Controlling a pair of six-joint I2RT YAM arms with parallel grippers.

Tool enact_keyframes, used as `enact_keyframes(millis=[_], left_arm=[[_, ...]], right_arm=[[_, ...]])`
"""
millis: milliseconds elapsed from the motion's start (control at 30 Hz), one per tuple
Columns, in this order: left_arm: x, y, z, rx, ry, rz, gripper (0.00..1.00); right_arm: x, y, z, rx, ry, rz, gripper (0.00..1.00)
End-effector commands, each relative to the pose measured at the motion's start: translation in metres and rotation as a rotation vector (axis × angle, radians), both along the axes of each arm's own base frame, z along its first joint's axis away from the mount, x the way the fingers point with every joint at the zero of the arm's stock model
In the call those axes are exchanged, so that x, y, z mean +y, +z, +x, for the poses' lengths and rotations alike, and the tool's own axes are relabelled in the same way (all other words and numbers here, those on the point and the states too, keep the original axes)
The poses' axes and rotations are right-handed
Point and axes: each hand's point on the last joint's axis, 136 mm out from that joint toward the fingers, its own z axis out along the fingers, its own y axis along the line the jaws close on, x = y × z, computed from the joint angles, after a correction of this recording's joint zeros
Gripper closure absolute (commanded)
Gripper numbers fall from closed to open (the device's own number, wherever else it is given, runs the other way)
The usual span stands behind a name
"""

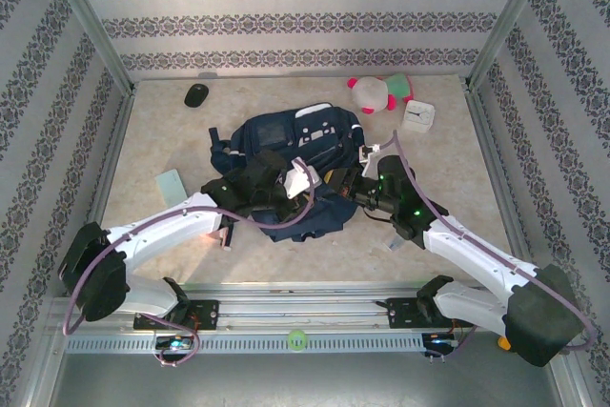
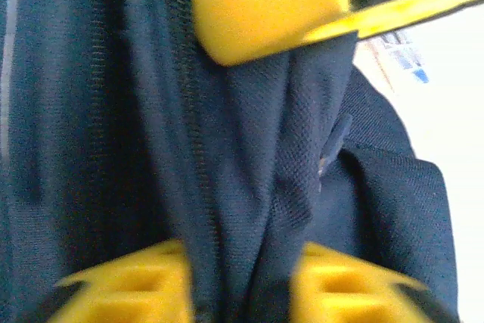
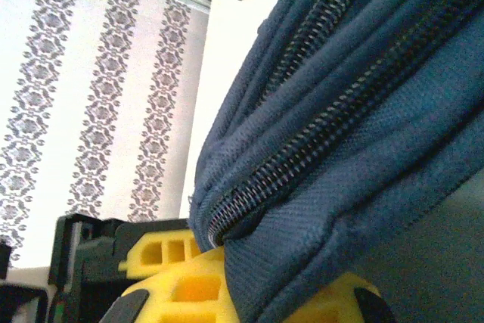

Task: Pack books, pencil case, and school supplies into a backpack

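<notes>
Pinching backpack [image 1: 286, 140] fabric: left fingers [image 2: 128, 287], right fingers [image 3: 181, 281] clamped shut on it; mouse [image 1: 195, 94], plush [image 1: 374, 92], clock [image 1: 418, 116] beyond.

overhead looks down on table [image 1: 448, 169]; both wrist views pressed against backpack [image 1: 286, 135]

Both arms come in from the near edge and meet around the middle of the table. The left arm [image 1: 172, 226] runs low from its near-left base, forearm angling right and far. The right arm [image 1: 457, 240] pretty much mirrors it from the near right. The left gripper [image 1: 297, 181] and right gripper [image 1: 345, 183] sit just beside each other, tips roughly facing. On the wrist cams, each one's yellow fingers [image 2: 121, 285] are pinched in on a fold of the backpack [image 1: 276, 131], jaws close together.
</notes>
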Motion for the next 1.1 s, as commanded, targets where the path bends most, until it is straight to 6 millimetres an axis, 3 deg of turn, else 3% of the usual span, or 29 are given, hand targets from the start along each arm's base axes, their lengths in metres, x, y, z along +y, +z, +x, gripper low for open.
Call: enact_keyframes(millis=[0, 67, 200, 267, 433, 567, 800, 1067], left_arm=[[0.011, 0.001, 0.002, -0.040, 0.057, -0.014, 0.97], [0.014, 0.005, -0.002, -0.033, 0.048, -0.048, 1.00], [0.012, 0.009, -0.012, 0.026, 0.008, -0.144, 1.00], [0.006, 0.012, -0.017, 0.046, -0.023, -0.200, 1.00], [-0.007, 0.008, -0.029, 0.155, -0.079, -0.306, 1.00], [-0.018, 0.006, -0.037, 0.274, -0.109, -0.374, 1.00], [-0.027, 0.002, -0.045, 0.389, -0.124, -0.462, 1.00], [-0.033, 0.008, -0.051, 0.426, -0.182, -0.501, 1.00]], right_arm=[[-0.006, 0.058, 0.008, -0.187, -0.022, 0.038, 0.98], [-0.014, 0.047, 0.004, -0.168, -0.023, -0.014, 0.91], [-0.027, 0.031, -0.016, -0.126, 0.033, -0.100, 0.60], [-0.032, 0.027, -0.031, -0.118, 0.068, -0.128, 0.53], [-0.043, 0.015, -0.069, -0.168, 0.178, -0.286, 0.52], [-0.036, 0.005, -0.091, -0.247, 0.312, -0.399, 0.55], [-0.005, -0.016, -0.094, -0.159, 0.461, -0.350, 0.56], [-0.003, -0.040, -0.080, -0.163, 0.469, -0.421, 0.48]])
